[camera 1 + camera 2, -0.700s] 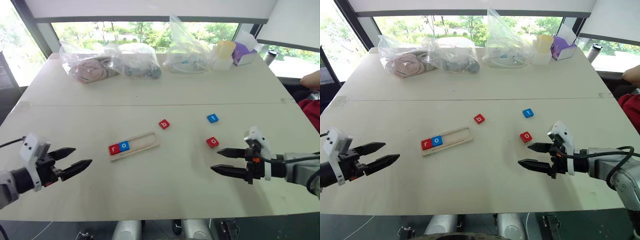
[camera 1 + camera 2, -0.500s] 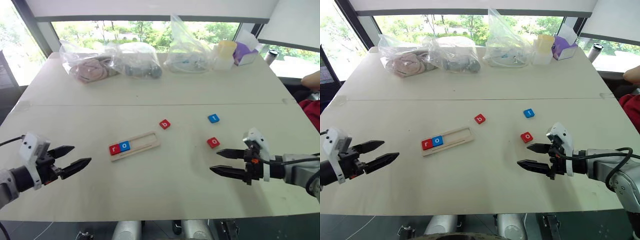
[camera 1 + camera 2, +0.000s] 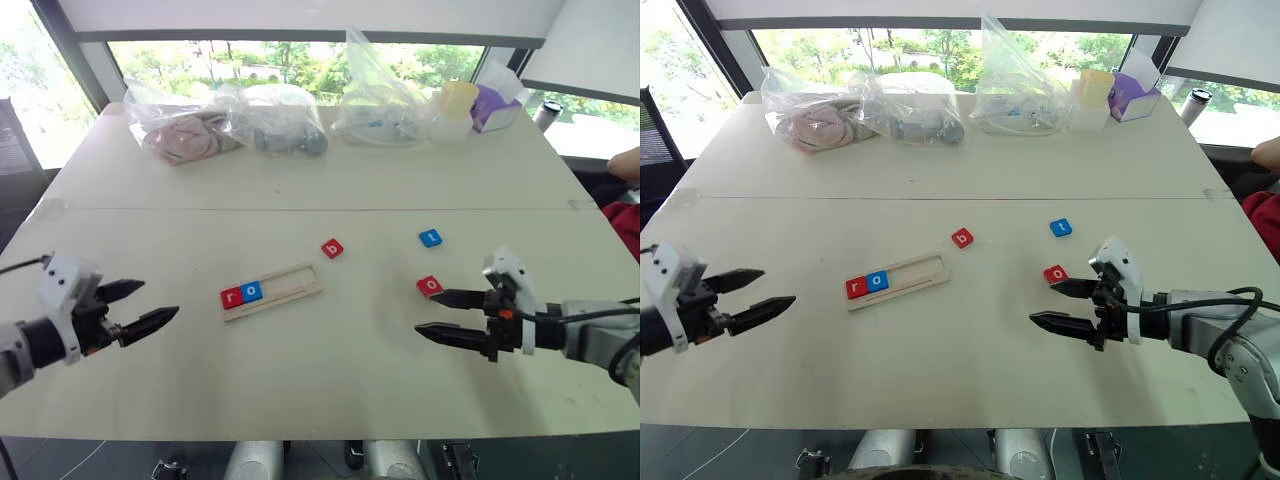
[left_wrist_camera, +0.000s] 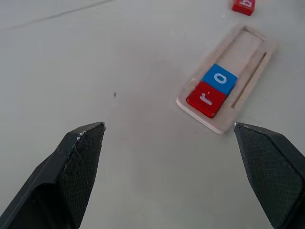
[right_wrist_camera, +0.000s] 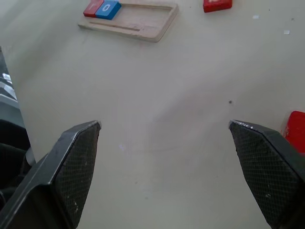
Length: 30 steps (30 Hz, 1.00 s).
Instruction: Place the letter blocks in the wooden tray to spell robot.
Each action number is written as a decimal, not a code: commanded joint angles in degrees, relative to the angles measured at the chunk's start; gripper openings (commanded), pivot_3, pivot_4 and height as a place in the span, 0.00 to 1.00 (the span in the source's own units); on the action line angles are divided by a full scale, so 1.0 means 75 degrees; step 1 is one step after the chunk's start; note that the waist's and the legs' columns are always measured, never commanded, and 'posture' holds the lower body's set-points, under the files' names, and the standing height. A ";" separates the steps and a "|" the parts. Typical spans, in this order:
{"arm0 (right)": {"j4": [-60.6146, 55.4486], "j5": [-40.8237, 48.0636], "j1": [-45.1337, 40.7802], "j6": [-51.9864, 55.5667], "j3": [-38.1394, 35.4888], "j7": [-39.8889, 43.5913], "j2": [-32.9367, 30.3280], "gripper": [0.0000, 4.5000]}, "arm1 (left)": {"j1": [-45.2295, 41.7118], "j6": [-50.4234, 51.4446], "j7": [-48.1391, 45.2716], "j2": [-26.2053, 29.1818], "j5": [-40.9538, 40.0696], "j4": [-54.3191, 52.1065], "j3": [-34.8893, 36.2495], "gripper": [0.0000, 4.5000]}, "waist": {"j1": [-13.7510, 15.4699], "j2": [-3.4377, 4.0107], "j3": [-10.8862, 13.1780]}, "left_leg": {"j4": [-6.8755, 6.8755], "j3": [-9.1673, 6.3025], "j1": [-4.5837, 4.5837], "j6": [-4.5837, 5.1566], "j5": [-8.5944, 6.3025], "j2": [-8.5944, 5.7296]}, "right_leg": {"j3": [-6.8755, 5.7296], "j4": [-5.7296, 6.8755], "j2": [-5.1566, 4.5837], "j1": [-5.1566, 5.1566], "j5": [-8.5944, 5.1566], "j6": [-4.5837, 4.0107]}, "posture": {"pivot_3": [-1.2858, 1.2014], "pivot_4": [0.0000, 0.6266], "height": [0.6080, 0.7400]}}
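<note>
The wooden tray [image 3: 296, 281] lies left of the table's middle. A red r block [image 3: 231, 296] and a blue o block [image 3: 251, 291] sit side by side at its left end. The rest of its slot is bare. Three blocks lie loose on the table: a red b block [image 3: 332, 248] just beyond the tray's right end, a blue t block [image 3: 430, 238] further right, and a red o block [image 3: 429, 286] nearer me. My left gripper [image 3: 160, 298] hovers open left of the tray. My right gripper [image 3: 425, 312] hovers open, just on the near side of the red o block.
Along the table's far edge lie clear plastic bags [image 3: 230, 120] of items, a pale cup [image 3: 452, 100] and a purple box [image 3: 495, 105]. A person's arm [image 3: 625, 160] shows at the right edge. A seam [image 3: 300, 209] crosses the tabletop beyond the blocks.
The view has shifted slightly. Both grippers stay open and hover in about the same places, and no block has moved.
</note>
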 commanded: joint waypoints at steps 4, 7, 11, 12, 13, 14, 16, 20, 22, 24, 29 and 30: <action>-0.0851 0.0609 -0.0318 0.0336 0.0236 -0.0390 0.0309 0.98 | -0.0725 -0.0310 -0.0956 0.0794 0.0136 0.0291 -0.0743 1.00 | -0.0005 0.0008 -0.0002 | -0.0002 0.0009 -0.0019 0.0006 -0.0003 -0.0003 | 0.0000 0.0005 0.0009 -0.0019 0.0003 -0.0001 | 0.52 0.24 1.00; -0.1215 0.0835 -0.0455 0.0482 0.0394 -0.0726 0.0521 0.98 | -0.1340 -0.0884 -0.1039 0.0729 0.0782 0.0634 -0.1846 1.00 | -0.0002 0.0012 -0.0003 | -0.0003 0.0011 -0.0028 0.0011 -0.0005 -0.0006 | 0.0000 0.0007 0.0010 -0.0026 0.0012 -0.0012 | 0.52 0.24 1.00; -0.1498 0.1093 -0.0593 0.0632 0.0585 -0.1144 0.0831 0.98 | -0.1923 -0.1381 -0.1402 0.0374 0.1188 0.0986 -0.3079 1.00 | 0.0003 0.0010 -0.0004 | 0.0000 0.0010 -0.0034 0.0012 -0.0005 -0.0008 | 0.0000 0.0006 0.0011 -0.0026 0.0025 -0.0011 | 0.52 0.24 1.00; -0.1541 0.1149 -0.0588 0.0653 0.0644 -0.1232 0.0913 0.98 | -0.2056 -0.1602 -0.1504 0.0286 0.1400 0.1161 -0.3408 1.00 | 0.0002 0.0010 -0.0004 | 0.0000 0.0011 -0.0035 0.0012 -0.0005 -0.0008 | 0.0000 0.0006 0.0010 -0.0026 0.0027 -0.0012 | 0.52 0.24 1.00; -0.1568 0.1191 -0.0595 0.0673 0.0690 -0.1309 0.0975 0.98 | -0.2158 -0.1769 -0.1575 0.0228 0.1552 0.1312 -0.3620 1.00 | 0.0002 0.0010 -0.0004 | 0.0000 0.0012 -0.0036 0.0012 -0.0005 -0.0010 | 0.0001 0.0005 0.0008 -0.0026 0.0028 -0.0012 | 0.52 0.24 1.00; -0.1588 0.1297 -0.0597 0.0698 0.0714 -0.1401 0.1077 0.98 | -0.2281 -0.1946 -0.1647 0.0158 0.1689 0.1490 -0.3797 1.00 | 0.0000 0.0009 -0.0004 | 0.0000 0.0013 -0.0036 0.0012 -0.0005 -0.0012 | 0.0001 0.0005 0.0006 -0.0026 0.0029 -0.0012 | 0.52 0.24 1.00; -0.1773 0.1561 -0.0550 0.0781 0.0792 -0.1590 0.1223 0.98 | -0.2580 -0.2412 -0.1814 0.0037 0.2074 0.1930 -0.4199 1.00 | -0.0001 0.0009 -0.0004 | 0.0001 0.0012 -0.0036 0.0012 -0.0005 -0.0011 | 0.0001 0.0005 0.0008 -0.0026 0.0029 -0.0012 | 0.52 0.24 1.00; -0.2057 0.1705 -0.0442 0.0836 0.0976 -0.1860 0.1273 0.98 | -0.2954 -0.2977 -0.2053 -0.0172 0.2456 0.2542 -0.4578 1.00 | -0.0003 0.0010 -0.0004 | 0.0001 0.0006 -0.0034 0.0013 -0.0004 -0.0009 | 0.0000 0.0016 0.0013 -0.0028 0.0029 -0.0011 | 0.52 0.24 1.00; -0.2095 0.1609 -0.0385 0.0774 0.1102 -0.1941 0.1273 0.98 | -0.3152 -0.3288 -0.2111 -0.0286 0.2728 0.2865 -0.4798 1.00 | -0.0001 0.0010 -0.0005 | 0.0002 0.0008 -0.0033 0.0014 -0.0004 -0.0009 | 0.0001 0.0016 0.0012 -0.0028 0.0030 -0.0010 | 0.52 0.24 1.00; -0.2120 0.1490 -0.0358 0.0701 0.1215 -0.2047 0.1319 0.98 | -0.3397 -0.3550 -0.2228 -0.0436 0.3003 0.3205 -0.5070 1.00 | 0.0009 0.0010 -0.0006 | 0.0006 0.0009 -0.0033 0.0014 -0.0004 -0.0010 | 0.0000 0.0017 0.0011 -0.0026 0.0032 -0.0007 | 0.52 0.24 1.00; -0.2034 0.1418 -0.0437 0.0629 0.1271 -0.2203 0.1342 0.98 | -0.3717 -0.4227 -0.2604 -0.0576 0.3608 0.4091 -0.5565 1.00 | 0.0012 0.0019 -0.0015 | 0.0012 0.0009 -0.0030 0.0015 -0.0003 -0.0013 | 0.0001 0.0019 0.0010 -0.0021 0.0037 0.0000 | 0.52 0.24 1.00; -0.2024 0.1394 -0.0434 0.0616 0.1266 -0.2226 0.1338 0.98 | -0.3728 -0.4324 -0.2665 -0.0606 0.3686 0.4216 -0.5625 1.00 | 0.0013 0.0022 -0.0018 | 0.0012 0.0009 -0.0028 0.0015 -0.0003 -0.0014 | 0.0001 0.0020 0.0009 -0.0018 0.0037 0.0002 | 0.52 0.24 1.00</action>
